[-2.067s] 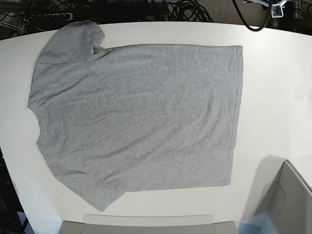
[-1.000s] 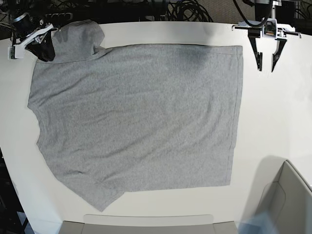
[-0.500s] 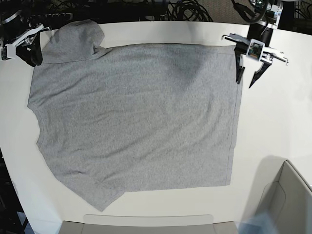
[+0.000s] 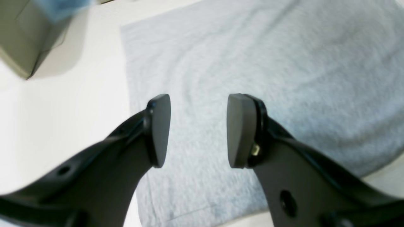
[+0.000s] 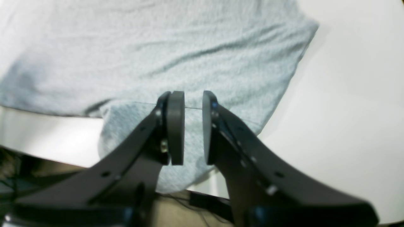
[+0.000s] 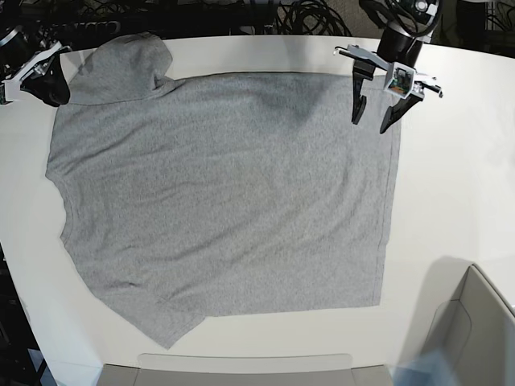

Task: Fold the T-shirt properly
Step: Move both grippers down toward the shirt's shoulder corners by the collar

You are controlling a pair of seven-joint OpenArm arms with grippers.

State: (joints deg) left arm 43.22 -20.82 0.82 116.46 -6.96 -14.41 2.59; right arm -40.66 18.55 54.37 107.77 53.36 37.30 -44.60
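Note:
The heather-grey T-shirt (image 6: 225,193) lies spread flat on the white table (image 6: 459,201), collar to the left and hem to the right; no lettering shows. My left gripper (image 6: 370,125) is open and empty, hovering over the shirt's far right corner by the hem; in the left wrist view (image 4: 199,129) the cloth (image 4: 252,56) lies below the jaws. My right gripper (image 6: 47,84) is at the far left beside the far sleeve (image 6: 125,64). In the right wrist view (image 5: 192,126) its jaws stand a narrow gap apart, empty, above the sleeve (image 5: 151,63).
A grey box (image 6: 475,322) stands at the near right corner, also in the left wrist view (image 4: 28,37). A grey flat piece (image 6: 241,366) lies along the near edge. Black cables (image 6: 306,16) hang behind the table's far edge.
Both arms came into view from the back. My left gripper moved left from off the hem to over the shirt's far right corner. My right gripper shifted slightly by the far sleeve.

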